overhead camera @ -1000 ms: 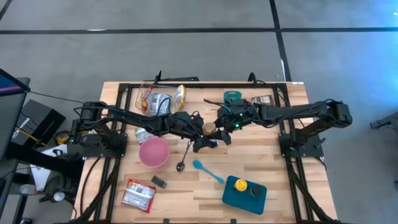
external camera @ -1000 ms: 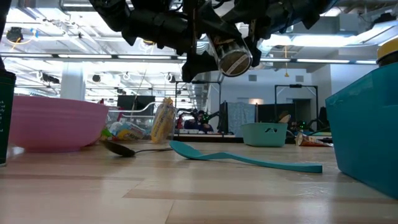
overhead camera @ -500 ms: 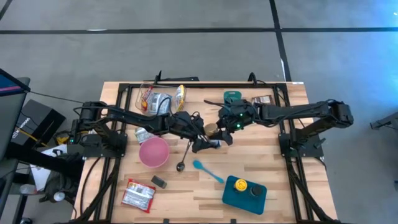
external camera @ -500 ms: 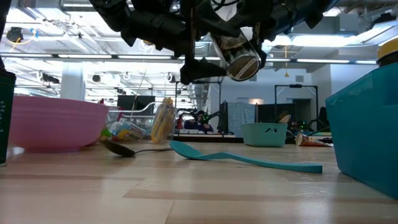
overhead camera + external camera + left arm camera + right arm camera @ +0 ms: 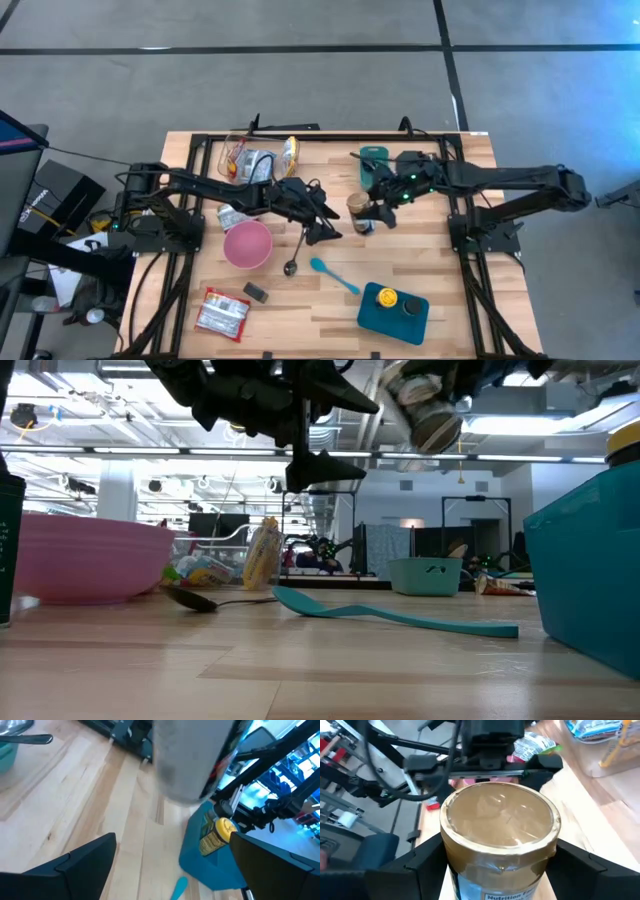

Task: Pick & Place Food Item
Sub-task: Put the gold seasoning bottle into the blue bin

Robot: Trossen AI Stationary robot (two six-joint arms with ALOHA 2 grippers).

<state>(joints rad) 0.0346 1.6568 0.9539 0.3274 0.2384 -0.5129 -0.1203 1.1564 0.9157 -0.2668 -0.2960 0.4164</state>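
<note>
While right fingers [image 5: 420, 865] clasp gold-lidded jar [image 5: 500, 827], left fingers [image 5: 75, 865] spread, empty

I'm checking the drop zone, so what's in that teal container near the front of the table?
In the teal container sit a yellow-lidded item and a dark-lidded one. The container is open.

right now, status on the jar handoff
Right gripper shut on jar, held above the table. Left gripper open, empty, beside it. Nothing in the way.
</note>
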